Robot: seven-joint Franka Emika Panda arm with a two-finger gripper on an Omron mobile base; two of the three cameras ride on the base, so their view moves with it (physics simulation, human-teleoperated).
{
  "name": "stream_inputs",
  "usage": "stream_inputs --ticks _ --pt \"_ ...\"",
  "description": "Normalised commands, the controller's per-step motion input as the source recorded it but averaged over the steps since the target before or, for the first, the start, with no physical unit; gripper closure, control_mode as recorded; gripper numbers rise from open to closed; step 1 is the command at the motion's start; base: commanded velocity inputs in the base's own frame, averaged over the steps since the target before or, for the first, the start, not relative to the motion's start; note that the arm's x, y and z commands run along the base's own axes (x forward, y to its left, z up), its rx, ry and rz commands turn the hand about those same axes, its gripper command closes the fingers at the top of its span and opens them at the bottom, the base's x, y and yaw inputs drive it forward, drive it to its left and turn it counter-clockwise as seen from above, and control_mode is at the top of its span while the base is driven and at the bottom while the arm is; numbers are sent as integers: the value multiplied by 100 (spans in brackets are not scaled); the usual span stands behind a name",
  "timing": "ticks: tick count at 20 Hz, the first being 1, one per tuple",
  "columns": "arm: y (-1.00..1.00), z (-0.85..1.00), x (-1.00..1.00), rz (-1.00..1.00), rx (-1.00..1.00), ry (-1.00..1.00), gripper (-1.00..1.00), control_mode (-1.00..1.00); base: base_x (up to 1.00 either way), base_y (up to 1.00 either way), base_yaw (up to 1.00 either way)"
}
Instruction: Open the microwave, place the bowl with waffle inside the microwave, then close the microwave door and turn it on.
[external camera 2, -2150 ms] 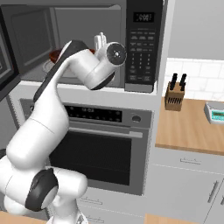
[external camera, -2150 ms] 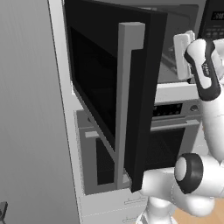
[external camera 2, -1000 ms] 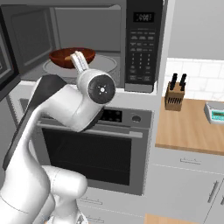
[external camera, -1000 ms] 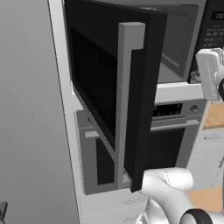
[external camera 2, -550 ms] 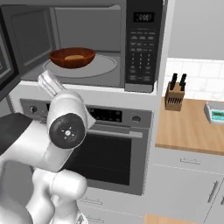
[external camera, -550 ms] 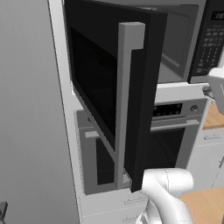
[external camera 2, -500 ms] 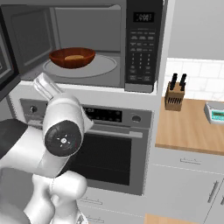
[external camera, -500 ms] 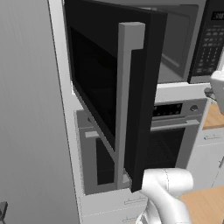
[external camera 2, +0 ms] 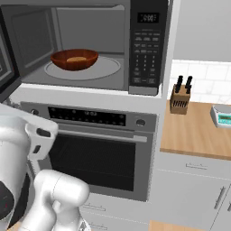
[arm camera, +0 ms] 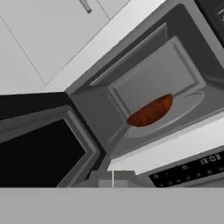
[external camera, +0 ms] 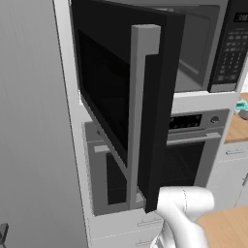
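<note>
Inside the open microwave (external camera 2: 90,45), one dark reddish-brown bowl (external camera 2: 74,59) sat on the round turntable plate (external camera 2: 97,69), left of centre, with one tan waffle (external camera 2: 76,58) lying in it. Bare plate showed to the bowl's right and in front of it, and the cavity walls stood well apart from the rim on every side. The microwave door (external camera: 123,97) hung swung out to the left, its one grey vertical bar handle (external camera: 140,116) along the free edge, which reached down past the top of the oven (external camera 2: 97,153) below. The keypad strip (external camera 2: 146,45) ran down the microwave's right side under a small display.

From the hand view, the bowl (arm camera: 151,111) appeared tilted across the frame, with the dark door window at lower left; the gripper (arm camera: 112,178) showed at the bottom edge, its two finger tips pressed together with nothing between them, well clear of the cavity mouth.

On the wooden counter (external camera 2: 194,131) to the right stood one knife block (external camera 2: 180,99) and one small teal object (external camera 2: 222,115) at the frame's edge, well apart from each other.
</note>
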Motion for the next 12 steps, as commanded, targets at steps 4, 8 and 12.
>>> stream_inputs --ticks 4,8,12 --pt "100 -15 -100 0 -27 -37 100 -100 0 0 0" --pt "100 -37 -100 0 -30 -33 100 -100 0 0 0" --pt "100 -31 -93 -5 -28 -21 100 -100 0 0 0"
